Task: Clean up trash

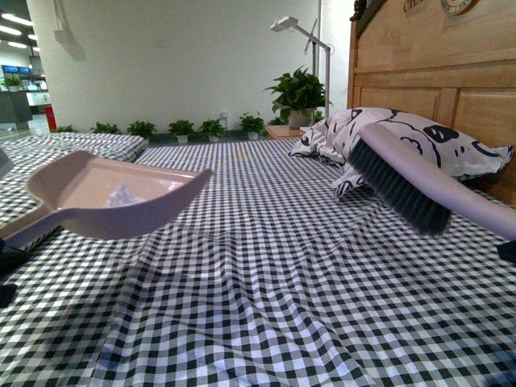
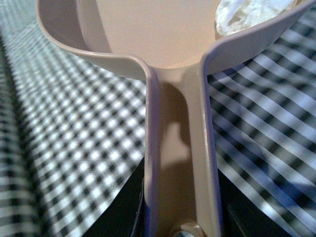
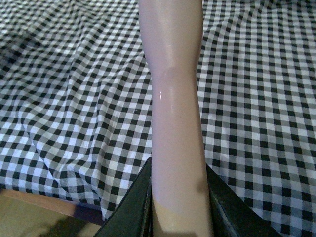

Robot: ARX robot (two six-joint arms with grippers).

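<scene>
While the trash (image 1: 122, 195), a crumpled white wad with no clear long axis, lies inside the pinkish dustpan (image 1: 153, 211), the left gripper (image 2: 180, 217) is clamped on the pan's handle, well behind the wad. The left wrist view and the overhead view show that clamp. The right gripper (image 3: 177, 207) grips the brush (image 1: 403, 184) handle above the checkered bed (image 1: 266, 306).

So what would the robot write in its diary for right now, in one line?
left end effector: holds dustpan raised | trash: in dustpan | right end effector: holds brush above checked sheet
</scene>
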